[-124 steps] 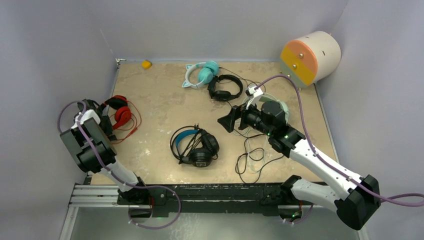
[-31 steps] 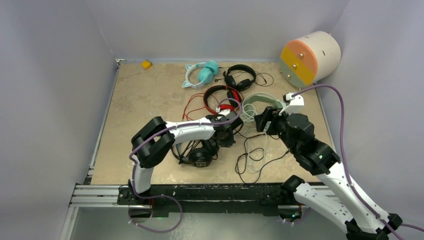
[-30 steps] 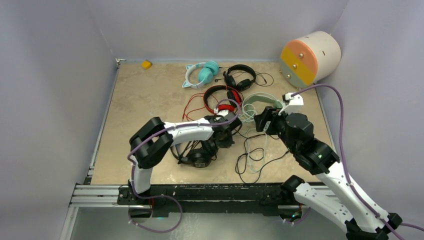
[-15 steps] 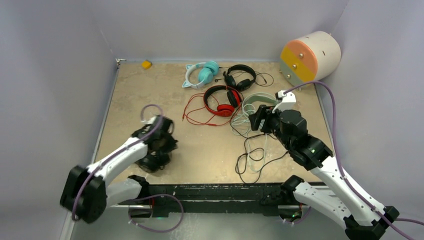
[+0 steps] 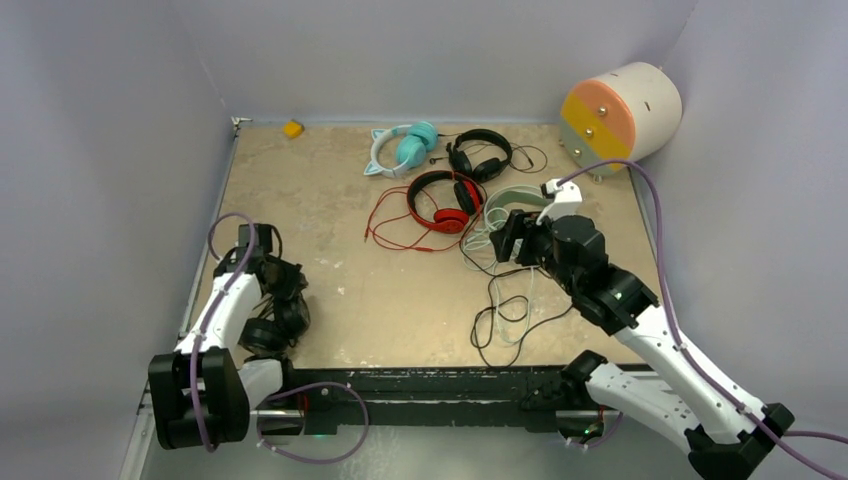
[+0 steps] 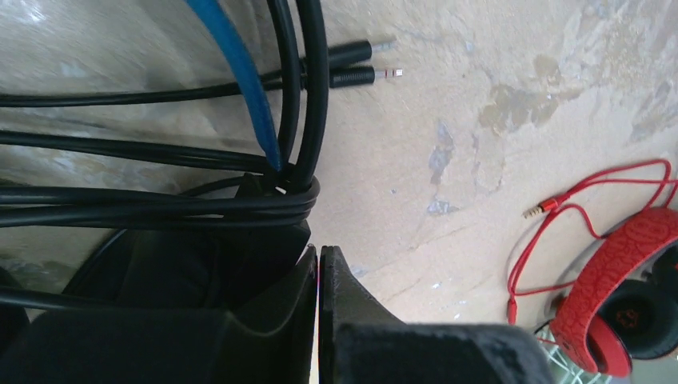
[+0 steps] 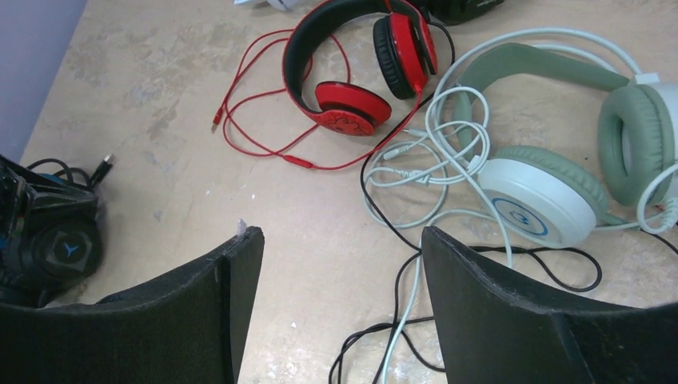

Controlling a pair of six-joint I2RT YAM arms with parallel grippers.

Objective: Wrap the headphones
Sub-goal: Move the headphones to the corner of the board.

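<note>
Hovering right gripper (image 7: 340,240), jaws wide apart, mint-green headset (image 7: 552,192) ahead-right; left gripper (image 6: 318,254) closed, black-blue headset (image 6: 240,88) just beyond its tips.

You have a beige, mottled tabletop (image 5: 300,190) beneath both sets of fingers. Just ahead of the left fingers (image 6: 276,312) its darker stains and blotches show plainly. Plain pale lilac-grey walls (image 5: 450,50) close it in at the far side and on both flanks. Well away from the right fingers (image 7: 232,296), in the far right corner, a cream drum (image 5: 620,115) with an orange face leans against the wall. A small yellow piece (image 5: 292,128) sits in the far left corner. A metal rail (image 5: 190,390) runs along the near edge. The light is soft and even.
</note>
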